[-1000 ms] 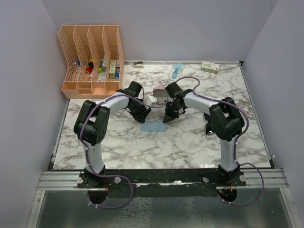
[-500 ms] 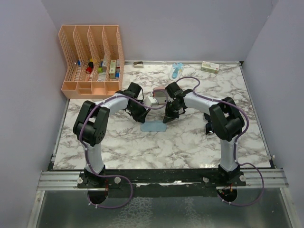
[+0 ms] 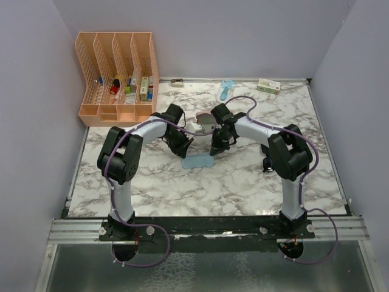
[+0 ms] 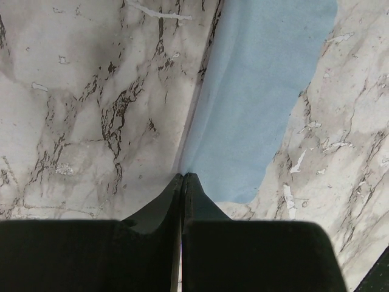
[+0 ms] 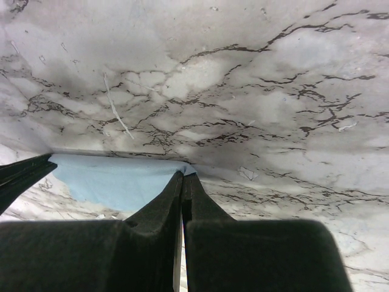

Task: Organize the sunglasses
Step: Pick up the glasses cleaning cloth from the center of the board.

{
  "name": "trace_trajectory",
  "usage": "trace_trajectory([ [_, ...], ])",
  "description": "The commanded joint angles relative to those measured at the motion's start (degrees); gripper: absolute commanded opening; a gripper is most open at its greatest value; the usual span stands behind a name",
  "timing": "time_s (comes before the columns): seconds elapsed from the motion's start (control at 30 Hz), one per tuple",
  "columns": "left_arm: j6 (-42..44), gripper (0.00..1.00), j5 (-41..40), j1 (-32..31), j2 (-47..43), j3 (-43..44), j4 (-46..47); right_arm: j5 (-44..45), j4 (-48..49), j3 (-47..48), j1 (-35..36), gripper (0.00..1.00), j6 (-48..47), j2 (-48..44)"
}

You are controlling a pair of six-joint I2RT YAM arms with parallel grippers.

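Observation:
The light blue cloth (image 3: 197,162) lies on the marble table between my arms. My left gripper (image 3: 184,148) is shut on the cloth's left far corner; in the left wrist view the closed tips (image 4: 183,175) pinch the cloth (image 4: 255,103). My right gripper (image 3: 214,149) is shut on the right far corner, seen in the right wrist view (image 5: 183,174) with the cloth (image 5: 115,179) running left. The pink case (image 3: 204,120) lies behind the wrists, partly hidden. A small black shape (image 3: 266,163) by the right arm's elbow may be the sunglasses; I cannot tell.
A peach divided organizer (image 3: 117,76) with small items stands at the back left. A light blue item (image 3: 226,90), a small box (image 3: 268,86) and a small metal piece (image 3: 177,82) lie along the back wall. Grey walls close in three sides.
Both wrists have shifted slightly toward the back. The cloth stays in nearly the same spot, with the left gripper now closed and the right still closed at its far corners.

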Motion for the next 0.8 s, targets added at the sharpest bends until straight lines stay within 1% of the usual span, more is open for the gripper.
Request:
trace_trajectory([
  [0.0, -0.2, 0.0, -0.8, -0.3, 0.5, 1.6, -2.3, 2.0, -1.1, 2.1, -1.0, 0.01, 1.0, -1.8],
  [0.2, -0.4, 0.0, -1.1, -0.4, 0.9, 1.8, -2.3, -0.6, -0.9, 2.2, -1.7, 0.01, 0.8, -2.3],
  [0.6, -0.7, 0.0, -1.2, -1.3, 5.3, 11.5, -4.2, -1.3, -0.2, 2.1, -2.7, 0.01, 1.1, -3.5],
  [0.77, -0.3, 0.0, -1.6, -2.1, 6.3, 12.9, -4.7, -0.5, 0.0, 1.9, -3.2, 0.01, 1.4, -4.6],
])
